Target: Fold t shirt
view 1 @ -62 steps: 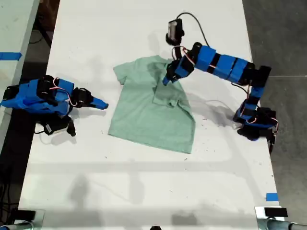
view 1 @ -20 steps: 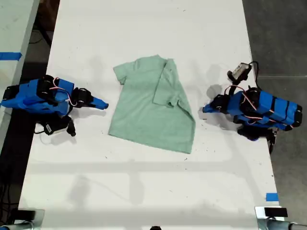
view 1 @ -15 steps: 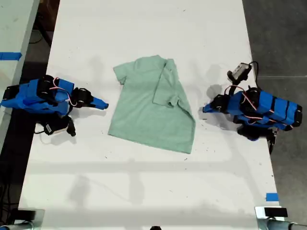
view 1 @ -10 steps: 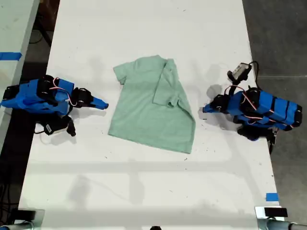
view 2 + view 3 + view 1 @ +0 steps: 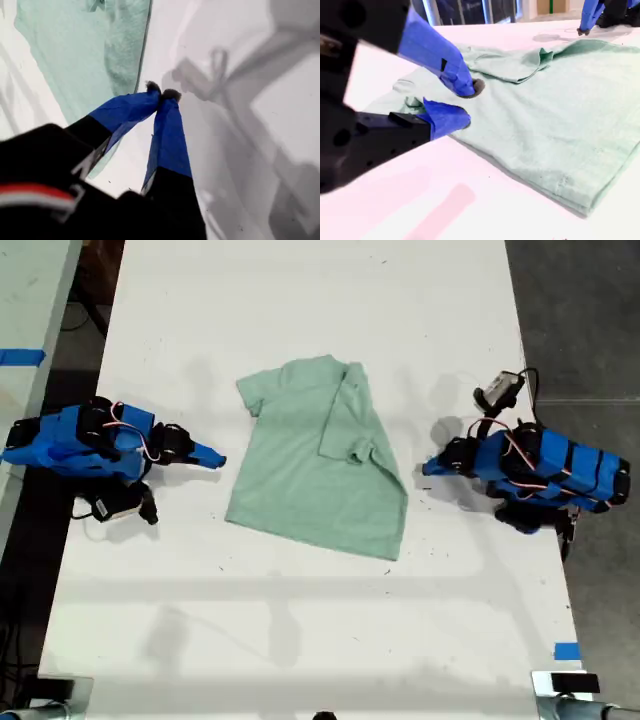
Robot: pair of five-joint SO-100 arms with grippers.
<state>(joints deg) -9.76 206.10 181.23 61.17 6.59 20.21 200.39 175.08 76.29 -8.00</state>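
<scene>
The big white desk [image 5: 300, 300] holds everything. The t shirt [image 5: 300, 470] lies flat in the middle of it, between our two arms. The sleeve on the exterior view's right is already folded in over the body. The other sleeve is not folded yet.

We think the shirt is soft, thin and light. It will bend and slide easily, so we should pinch it at an edge or a sleeve and lift slowly.

Our first claw [image 5: 161, 94] rests just beside the shirt's edge, tips pressed together, holding nothing. Our second claw [image 5: 465, 105] sits near the other side, spread a little and empty.
</scene>
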